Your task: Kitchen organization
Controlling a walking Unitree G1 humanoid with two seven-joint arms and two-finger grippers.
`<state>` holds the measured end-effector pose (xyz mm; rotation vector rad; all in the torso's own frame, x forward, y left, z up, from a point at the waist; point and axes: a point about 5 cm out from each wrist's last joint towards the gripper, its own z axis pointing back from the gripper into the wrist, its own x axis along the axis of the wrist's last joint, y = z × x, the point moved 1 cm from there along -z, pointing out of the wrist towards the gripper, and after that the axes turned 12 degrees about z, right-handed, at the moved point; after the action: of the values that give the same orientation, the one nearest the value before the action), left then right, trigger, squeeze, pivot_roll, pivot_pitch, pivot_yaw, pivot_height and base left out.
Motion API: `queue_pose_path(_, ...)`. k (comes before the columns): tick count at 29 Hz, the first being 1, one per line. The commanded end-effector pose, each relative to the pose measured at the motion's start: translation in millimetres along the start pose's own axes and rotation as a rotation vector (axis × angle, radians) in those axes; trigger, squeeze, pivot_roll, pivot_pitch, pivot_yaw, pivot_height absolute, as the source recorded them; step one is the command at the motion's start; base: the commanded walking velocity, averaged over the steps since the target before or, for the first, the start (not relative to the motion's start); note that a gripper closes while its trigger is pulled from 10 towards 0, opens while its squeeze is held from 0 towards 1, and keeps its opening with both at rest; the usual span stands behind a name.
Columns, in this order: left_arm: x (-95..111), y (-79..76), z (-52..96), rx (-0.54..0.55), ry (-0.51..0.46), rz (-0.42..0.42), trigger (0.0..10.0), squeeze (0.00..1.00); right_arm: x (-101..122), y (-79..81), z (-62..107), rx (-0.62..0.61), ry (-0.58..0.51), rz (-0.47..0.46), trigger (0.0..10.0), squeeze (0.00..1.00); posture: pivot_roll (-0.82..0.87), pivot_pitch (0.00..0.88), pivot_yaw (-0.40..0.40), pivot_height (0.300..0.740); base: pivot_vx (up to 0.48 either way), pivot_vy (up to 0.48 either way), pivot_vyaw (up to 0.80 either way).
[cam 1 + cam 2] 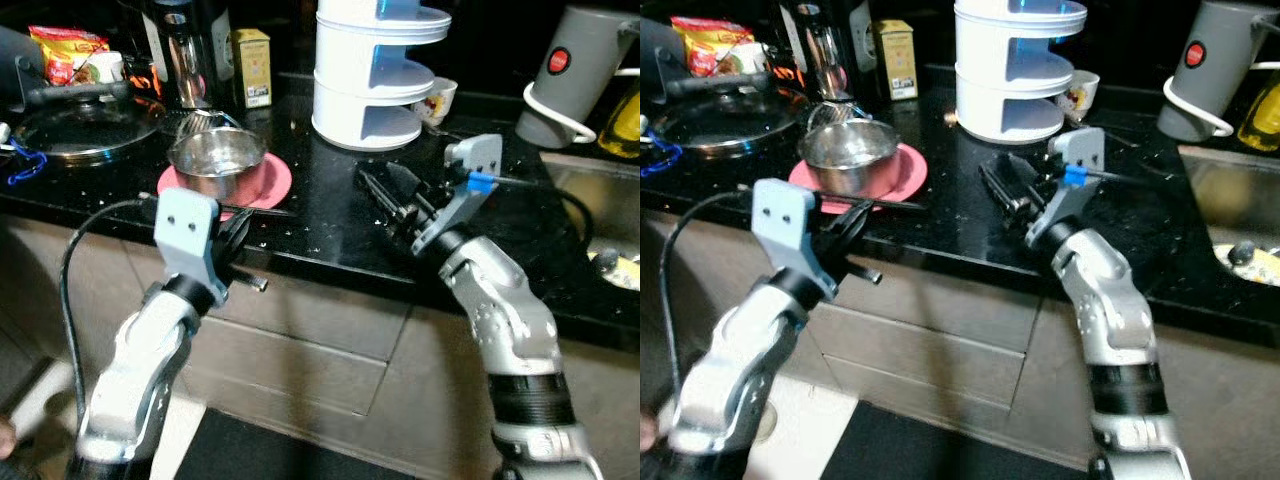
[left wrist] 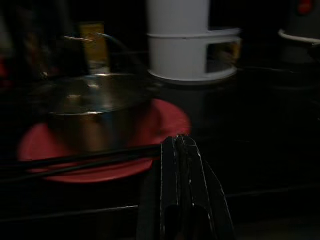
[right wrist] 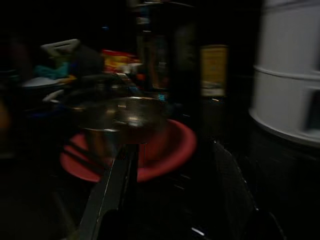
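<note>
Both wrist views are dark and blurred. The steel bowl (image 2: pixel 92 107) hides part of the pink plate (image 2: pixel 160 125) beneath it. The kettle (image 1: pixel 585 70) is cut off by the frame's top, and the sink (image 1: pixel 600 215), perhaps holding scraps, by its side.

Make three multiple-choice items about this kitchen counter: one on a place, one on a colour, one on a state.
1. Where does the steel bowl stand?
A. on the plate
B. in the sink
C. on the white tiered rack

2. What colour is the plate under the bowl?
A. blue
B. pink-red
C. green

3. How are the fingers of the left end effector?
A. wide open
B. shut together
C. shut on the bowl

Key: 1 A, the plate's rim shows around the bowl. 2 B, the rim is pink-red. 3 B, the left wrist view shows its fingers pressed together, holding nothing.
</note>
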<state>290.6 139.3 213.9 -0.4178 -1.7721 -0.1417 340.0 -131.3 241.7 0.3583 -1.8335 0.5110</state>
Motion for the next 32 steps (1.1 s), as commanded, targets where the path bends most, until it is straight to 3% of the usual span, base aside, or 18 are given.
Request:
queue_pose_path(1,-3.4,-0.1,0.3,-0.002,0.013,-0.003,10.0,0.0,-1.2,0.8,0.8,0.007,0.007,0.001,10.0,0.0,0.02,0.0,-0.04,0.74,0.0,0.334,0.0)
queue_pose_path(13,-3.5,3.6,2.0,0.028,0.0,0.012,10.0,0.0,-4.7,4.6,2.5,0.025,0.022,-0.002,10.0,0.0,0.02,0.0,-0.045,0.74,0.0,0.11,0.0)
queue_pose_path(21,-4.1,5.4,2.5,0.044,0.005,0.005,10.0,0.0,-5.3,5.2,3.1,0.027,0.023,-0.004,10.0,0.0,0.02,0.0,-0.042,0.74,0.0,-0.466,0.0)
queue_pose_path(32,1.2,13.0,2.7,0.096,-0.031,-0.014,10.0,0.0,-7.2,7.8,2.4,0.039,0.035,0.019,10.0,0.0,0.02,0.0,-0.046,0.74,0.0,0.0,0.0)
